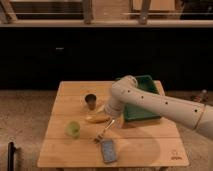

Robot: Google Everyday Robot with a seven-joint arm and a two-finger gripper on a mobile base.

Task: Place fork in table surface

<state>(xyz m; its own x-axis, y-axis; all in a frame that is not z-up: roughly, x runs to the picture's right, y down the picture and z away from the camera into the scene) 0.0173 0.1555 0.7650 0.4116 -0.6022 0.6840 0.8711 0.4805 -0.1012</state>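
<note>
- The gripper (111, 124) hangs low over the middle of the table surface (145, 145), at the end of a white arm (165, 104) that reaches in from the right edge.
- Whether its fingers are spread or pinched together I cannot tell; they merge with the arm's dark shadow.
- The fork (103, 133) slants from just under the gripper down toward the front-left, its lower tip close to the wood. Its upper end meets the gripper, but whether the fingers grip it I cannot tell either.
- The yellow oblong object (97, 118) lies flat just left of the gripper, near the table's middle, just behind the fork.
- A dark cup (90, 101) stands upright behind the yellow object, toward the back edge.
- A light green cup (73, 129) stands upright nearer the left edge, left of the fork and apart from it.
- A blue-grey flat rectangular item (108, 151) lies near the front edge, just in front of the fork's lower tip.
- A green tray (150, 85) sits at the back-right corner; the arm passes over its front part.
- A small dark logo (174, 155) marks the front-right corner of the slatted wood.
</note>
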